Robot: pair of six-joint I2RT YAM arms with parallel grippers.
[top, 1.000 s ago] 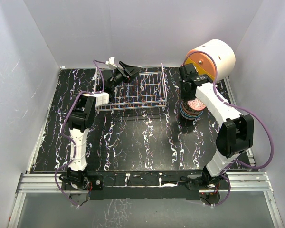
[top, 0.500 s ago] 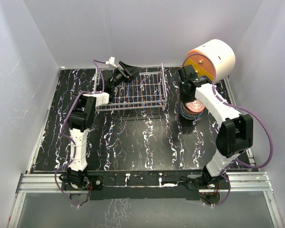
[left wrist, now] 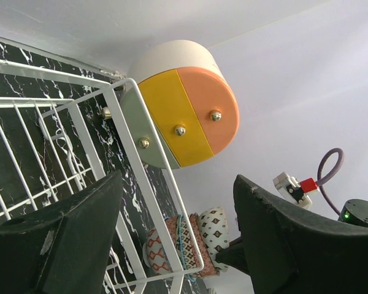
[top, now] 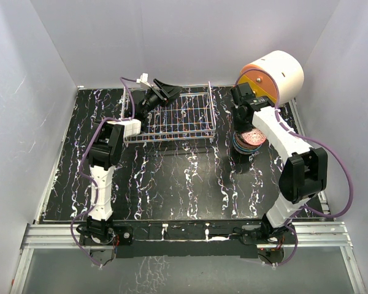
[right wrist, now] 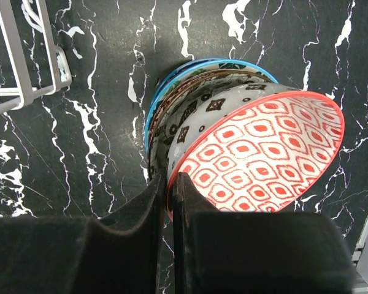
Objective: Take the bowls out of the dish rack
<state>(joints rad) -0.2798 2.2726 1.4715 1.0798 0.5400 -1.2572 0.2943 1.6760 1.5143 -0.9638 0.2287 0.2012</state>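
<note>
The wire dish rack (top: 178, 119) stands at the back of the table and holds no bowls; part of it shows in the left wrist view (left wrist: 61, 153). A stack of bowls (top: 248, 142) sits right of the rack. My right gripper (right wrist: 170, 202) is shut on the rim of the top bowl (right wrist: 264, 156), which has a red-patterned inside and grey-white outside and rests tilted on the stack. My left gripper (top: 164, 92) hovers open and empty over the rack's far left part; in its view the stack (left wrist: 193, 245) shows beyond the rack's corner.
A big white cylinder with an orange-yellow face (top: 273, 75) lies at the back right, just behind the stack. White walls enclose the table on three sides. The black marbled tabletop (top: 172, 184) stretches in front of the rack.
The right gripper and its bowl have shifted slightly over the stack, settling lower. The left arm has not moved.
</note>
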